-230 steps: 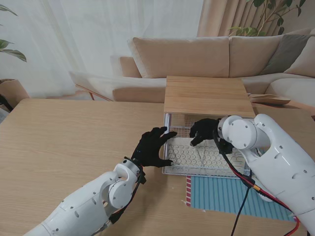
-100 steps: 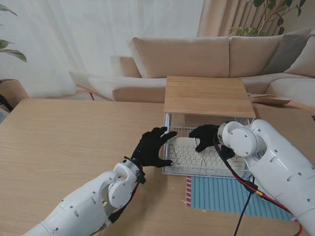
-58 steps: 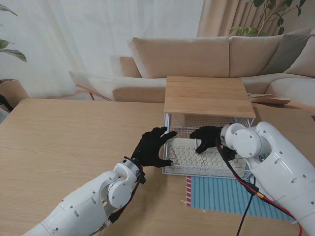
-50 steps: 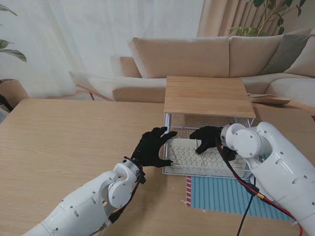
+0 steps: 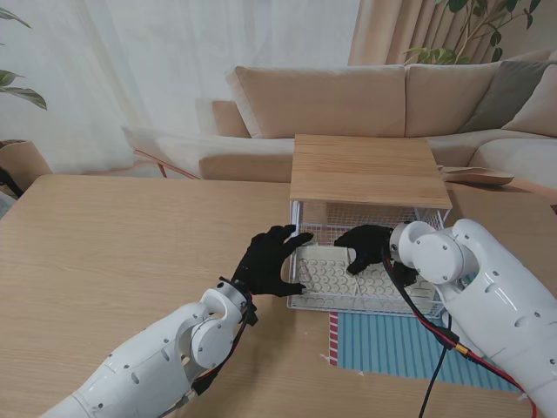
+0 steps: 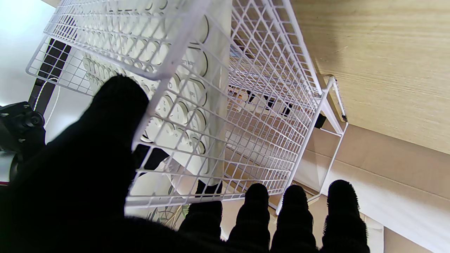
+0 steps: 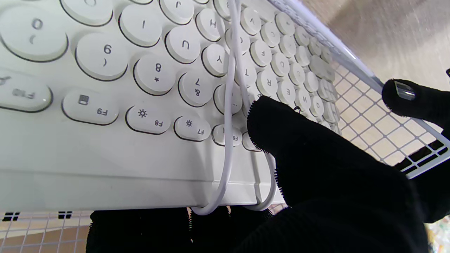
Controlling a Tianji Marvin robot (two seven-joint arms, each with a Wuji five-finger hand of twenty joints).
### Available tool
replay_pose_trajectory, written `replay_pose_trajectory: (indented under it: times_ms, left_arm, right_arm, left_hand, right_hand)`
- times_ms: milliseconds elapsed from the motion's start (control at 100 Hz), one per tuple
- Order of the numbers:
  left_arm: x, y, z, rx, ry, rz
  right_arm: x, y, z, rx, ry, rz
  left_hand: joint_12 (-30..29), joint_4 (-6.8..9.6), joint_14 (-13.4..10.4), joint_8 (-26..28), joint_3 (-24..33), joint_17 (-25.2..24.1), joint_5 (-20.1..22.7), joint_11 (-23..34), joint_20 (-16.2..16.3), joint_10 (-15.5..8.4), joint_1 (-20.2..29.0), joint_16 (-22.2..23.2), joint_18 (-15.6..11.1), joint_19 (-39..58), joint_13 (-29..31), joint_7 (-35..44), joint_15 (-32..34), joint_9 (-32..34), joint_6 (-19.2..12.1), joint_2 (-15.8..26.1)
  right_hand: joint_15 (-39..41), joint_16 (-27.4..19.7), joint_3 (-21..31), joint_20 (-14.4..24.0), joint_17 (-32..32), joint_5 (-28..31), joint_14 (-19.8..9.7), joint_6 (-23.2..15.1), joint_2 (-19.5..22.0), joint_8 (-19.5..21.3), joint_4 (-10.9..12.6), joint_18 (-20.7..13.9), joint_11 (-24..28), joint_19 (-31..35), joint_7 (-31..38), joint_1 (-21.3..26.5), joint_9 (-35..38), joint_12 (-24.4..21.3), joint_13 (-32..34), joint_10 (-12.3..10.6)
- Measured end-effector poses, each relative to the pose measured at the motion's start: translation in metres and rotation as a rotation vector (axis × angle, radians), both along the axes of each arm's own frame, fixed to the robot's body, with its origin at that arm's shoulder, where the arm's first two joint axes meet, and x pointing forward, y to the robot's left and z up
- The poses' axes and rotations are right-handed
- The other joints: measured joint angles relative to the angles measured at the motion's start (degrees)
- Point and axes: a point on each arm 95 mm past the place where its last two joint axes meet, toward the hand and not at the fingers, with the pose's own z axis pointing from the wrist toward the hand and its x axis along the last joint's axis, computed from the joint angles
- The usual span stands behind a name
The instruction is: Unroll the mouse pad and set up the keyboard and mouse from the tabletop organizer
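Keyboard, one white unit with round keys, lies in the single wire drawer of the wood-topped organizer. Right hand pinches its far edge, thumb on keys. Left hand is open beside the drawer's left rim. One striped mouse pad lies nearer.

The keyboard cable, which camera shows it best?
The right wrist view: the white cable loops across the keyboard beside the right robot hand. The stand view shows it only as a thin line, and the left wrist view doesn't show it clearly.
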Motion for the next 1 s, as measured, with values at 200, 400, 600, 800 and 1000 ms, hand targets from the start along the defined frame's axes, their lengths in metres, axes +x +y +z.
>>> replay_pose_trajectory:
  times_ms: [200, 400, 600, 800, 1000]
  left_arm:
    - [0.000, 0.000, 0.000, -0.001, 0.000, 0.001]
    - [0.000, 0.002, 0.002, -0.008, 0.000, 0.007]
    - [-0.001, 0.007, 0.012, -0.052, -0.016, 0.024]
    - [-0.003, 0.016, 0.031, -0.126, -0.059, 0.042]
    - [-0.001, 0.030, 0.041, -0.156, -0.091, 0.071]
  right_arm:
    - [0.000, 0.000, -0.006, 0.029, -0.042, -0.009]
    - [-0.002, 0.000, -0.007, 0.046, -0.070, -0.010]
    - [-0.007, 0.001, -0.006, 0.053, -0.102, -0.008]
    - [-0.010, -0.002, -0.008, 0.069, -0.135, -0.016]
    - [-0.014, -0.003, -0.006, 0.069, -0.163, -0.001]
  left_hand:
    - [0.00, 0.00, 0.00, 0.00, 0.00, 0.00, 0.01, 0.00, 0.01, 0.00, 0.00, 0.00, 0.00, 0.00, 0.00, -0.02, 0.00, 0.00, 0.02, -0.01]
    - [0.00, -0.08, 0.00, -0.01, -0.53, 0.00, 0.76, 0.27, 0.01, -0.27, -0.08, 0.00, 0.00, 0.00, 0.00, -0.04, 0.00, 0.00, 0.29, -0.09]
    - [0.00, -0.85, 0.04, -0.52, -4.05, 0.00, 0.84, 0.28, 0.01, -0.34, -1.49, 0.00, 0.02, 0.00, 0.00, -0.58, 0.00, 0.00, 3.42, -0.07]
    - [-0.01, -0.86, 0.07, -0.56, -3.11, 0.00, 0.85, 0.28, 0.01, -0.34, -1.64, 0.00, 0.03, 0.00, 0.00, -0.70, 0.00, 0.00, 4.68, 0.32]
    - [-0.01, -0.81, 0.09, -0.57, -1.57, 0.00, 0.85, 0.28, 0.01, -0.35, -1.61, 0.00, 0.05, 0.00, 0.00, -0.70, 0.68, 0.00, 5.67, 1.63]
  right_hand:
    - [1.20, -0.40, -0.49, 1.60, 3.34, 4.76, 0.89, -0.77, -3.61, -1.49, -0.30, 2.03, -0.72, 4.10, 5.41, 1.31, 5.78, -0.77, 4.43, -0.14]
    - [1.13, -0.58, -0.43, 2.21, 5.37, 7.80, 1.61, -0.82, -6.48, -2.26, -0.30, 3.54, -2.02, 5.67, 5.42, 1.35, 9.30, -1.57, 7.21, -0.08]
    - [1.23, -0.61, 0.40, 3.05, 5.88, 8.50, 2.26, -0.71, -7.71, -2.28, -0.34, 4.52, -2.42, 6.40, 5.42, 1.35, 10.42, -1.59, 7.97, 0.53]
    - [1.76, -0.59, 1.16, 4.08, 6.64, 9.89, 2.99, -0.12, -9.16, -2.28, -1.56, 5.81, -2.64, 7.54, 5.37, 1.35, 11.80, -1.46, 9.27, 1.20]
    - [2.03, -0.57, 1.62, 4.37, 7.14, 10.86, 3.24, -0.07, -10.47, -2.28, -2.67, 6.40, -3.15, 8.08, 5.12, 1.35, 13.05, -1.44, 10.22, 1.31]
